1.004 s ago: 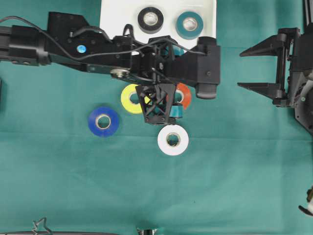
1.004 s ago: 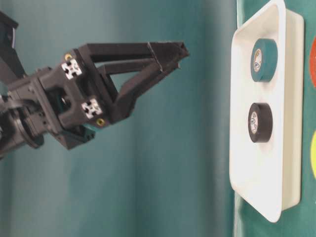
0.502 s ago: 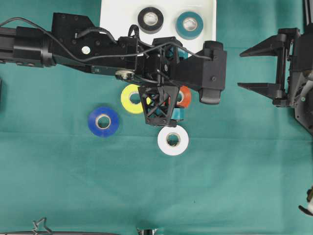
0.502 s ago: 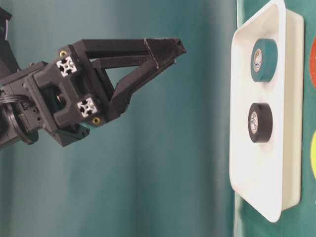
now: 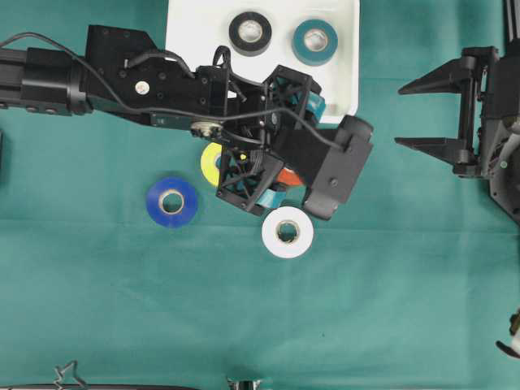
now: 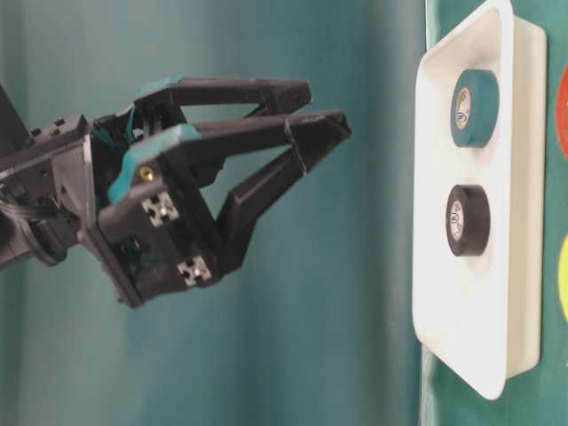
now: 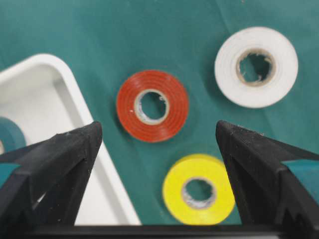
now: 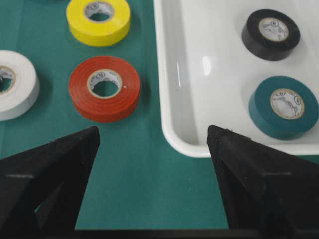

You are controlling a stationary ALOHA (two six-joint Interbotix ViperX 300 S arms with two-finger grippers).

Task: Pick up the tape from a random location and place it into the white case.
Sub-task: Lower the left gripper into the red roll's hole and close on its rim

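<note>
Left pincer [image 7: 159, 149] spread wide, empty, above red vinyl tape roll [image 7: 152, 105] on green bench [image 5: 390, 292], just beside shallow white plastic case [image 8: 199, 89].
Roll judged light, stiff, slick-sided; best pinched across outer rim. Case holds black roll [image 8: 270, 34] and teal roll [image 8: 283, 106]. Right pincer [image 5: 422, 114] open, empty.

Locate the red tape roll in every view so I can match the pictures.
Overhead: red tape roll mid-frame, mostly hidden under the left gripper.
Table-level: a sliver at the right edge.
Left wrist: centre.
Right wrist: left of centre.
Shared landmark: white case beside it.
</note>
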